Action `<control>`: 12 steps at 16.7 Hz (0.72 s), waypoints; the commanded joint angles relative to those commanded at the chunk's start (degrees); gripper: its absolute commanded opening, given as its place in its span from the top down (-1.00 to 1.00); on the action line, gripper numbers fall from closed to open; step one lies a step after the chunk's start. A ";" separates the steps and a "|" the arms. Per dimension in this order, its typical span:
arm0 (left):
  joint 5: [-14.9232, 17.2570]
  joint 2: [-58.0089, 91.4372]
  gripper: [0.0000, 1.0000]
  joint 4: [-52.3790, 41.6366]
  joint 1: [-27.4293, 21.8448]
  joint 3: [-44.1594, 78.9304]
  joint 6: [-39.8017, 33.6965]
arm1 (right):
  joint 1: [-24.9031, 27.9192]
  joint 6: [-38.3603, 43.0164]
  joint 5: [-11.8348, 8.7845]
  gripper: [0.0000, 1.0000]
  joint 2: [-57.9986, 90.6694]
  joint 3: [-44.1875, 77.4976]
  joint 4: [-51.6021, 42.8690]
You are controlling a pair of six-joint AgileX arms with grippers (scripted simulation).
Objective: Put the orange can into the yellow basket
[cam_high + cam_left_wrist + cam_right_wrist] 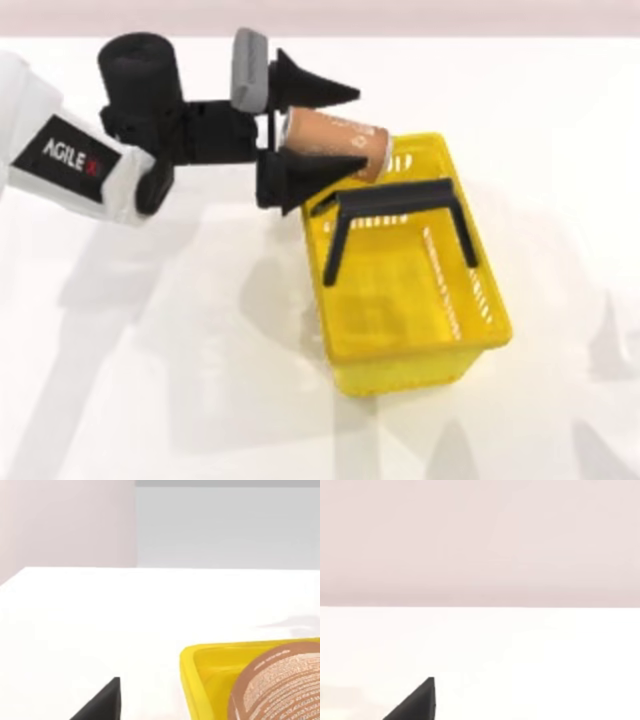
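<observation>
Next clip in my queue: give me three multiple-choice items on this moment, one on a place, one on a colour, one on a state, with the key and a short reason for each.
1. Where is the orange can?
A. Lying on the floor of the yellow basket
B. Between the left gripper's fingers, over the basket's far left corner
C. Standing on the table at the right

2. What colour is the handle of the yellow basket?
A. Black
B. Red
C. White

3. How does the left gripper stand?
A. Open
B. Shut on the can
C. Out of view

Key: 1 B, the top view shows the can between the two dark fingers, its end over the basket's rim. 2 A, a black bar spans the basket. 3 A, the fingers stand apart, clear of the can.
</observation>
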 joint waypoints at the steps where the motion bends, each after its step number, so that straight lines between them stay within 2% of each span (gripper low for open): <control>1: -0.35 -0.57 -1.00 -0.24 0.17 -0.16 -0.22 | 0.25 -0.38 -0.01 -1.00 0.57 0.55 -0.55; 3: -2.09 -3.51 -1.00 -1.49 0.94 -1.02 -1.28 | 1.39 -2.20 -0.02 -1.00 3.40 3.28 -3.28; 6: -7.11 -12.44 -1.00 -5.16 2.92 -3.94 -3.83 | 4.39 -7.14 0.12 -1.00 11.99 11.57 -10.93; 9: -14.85 -26.66 -1.00 -10.87 5.56 -9.26 -6.66 | 8.66 -14.01 0.29 -1.00 26.01 25.05 -21.42; 12: -24.60 -45.19 -1.00 -18.05 8.53 -16.88 -8.81 | 13.66 -21.70 0.31 -1.00 43.43 42.60 -32.83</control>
